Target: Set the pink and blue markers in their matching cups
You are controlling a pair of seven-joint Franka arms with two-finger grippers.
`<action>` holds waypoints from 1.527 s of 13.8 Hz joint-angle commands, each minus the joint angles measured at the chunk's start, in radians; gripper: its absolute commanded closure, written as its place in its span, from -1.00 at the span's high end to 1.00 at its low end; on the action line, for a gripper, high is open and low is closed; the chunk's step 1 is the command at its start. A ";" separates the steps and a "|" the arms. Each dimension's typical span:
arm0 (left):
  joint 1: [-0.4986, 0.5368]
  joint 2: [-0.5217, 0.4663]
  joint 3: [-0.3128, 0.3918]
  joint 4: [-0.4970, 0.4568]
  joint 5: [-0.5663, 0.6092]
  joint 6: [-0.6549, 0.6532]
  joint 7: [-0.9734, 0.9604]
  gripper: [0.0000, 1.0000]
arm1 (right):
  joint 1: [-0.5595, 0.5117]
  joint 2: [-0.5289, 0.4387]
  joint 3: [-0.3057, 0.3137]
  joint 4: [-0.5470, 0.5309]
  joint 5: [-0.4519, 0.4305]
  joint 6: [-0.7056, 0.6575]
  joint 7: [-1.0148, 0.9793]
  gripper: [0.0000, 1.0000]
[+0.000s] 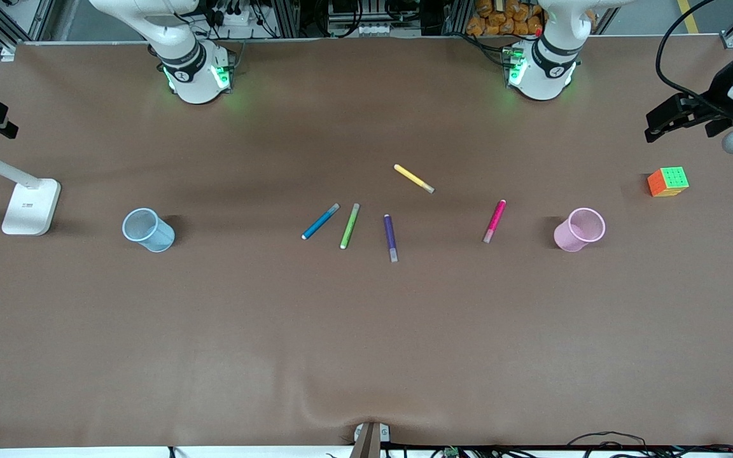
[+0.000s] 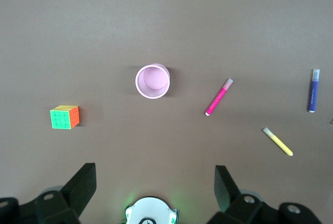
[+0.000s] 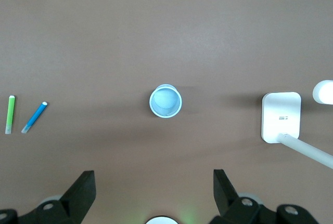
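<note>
From the front, five markers lie loose mid-desk: the blue marker [image 1: 320,221] toward the blue cup [image 1: 147,229], the pink marker [image 1: 494,221] just beside the pink cup [image 1: 579,229], likely staged so each arm serves its own end. Left wrist view: the left end effector [image 2: 155,185], spread wide and empty, hangs above the pink cup [image 2: 152,81]. Right wrist view: the right end effector [image 3: 154,190], equally wide, hangs above the blue cup [image 3: 166,101].

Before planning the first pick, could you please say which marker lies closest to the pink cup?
The slim magenta-pink marker, beside the translucent pink plastic cup; the others lie farther away.
</note>
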 commanded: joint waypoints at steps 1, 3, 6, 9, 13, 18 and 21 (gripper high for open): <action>0.000 -0.004 -0.007 -0.009 0.001 -0.017 0.007 1.00 | -0.001 0.003 0.006 0.016 0.001 -0.001 0.015 1.00; -0.002 -0.003 -0.010 -0.016 0.001 -0.029 0.007 1.00 | 0.000 0.003 0.006 0.017 0.004 0.001 0.016 1.00; -0.002 0.000 -0.022 -0.029 0.001 -0.029 0.007 1.00 | 0.003 0.003 0.007 0.017 0.005 -0.001 0.015 1.00; -0.003 0.009 -0.048 -0.036 0.001 -0.029 -0.001 1.00 | 0.015 0.003 0.010 0.017 0.005 -0.002 0.016 1.00; -0.006 0.025 -0.062 -0.042 0.001 -0.026 -0.007 1.00 | 0.012 0.003 0.007 0.017 0.005 0.002 0.015 1.00; -0.006 0.029 -0.073 -0.085 0.001 -0.018 -0.026 1.00 | 0.005 0.006 0.007 0.017 -0.004 0.005 0.013 1.00; -0.005 0.029 -0.086 -0.120 0.001 0.020 -0.027 1.00 | 0.006 0.009 0.007 0.017 -0.004 0.021 0.012 1.00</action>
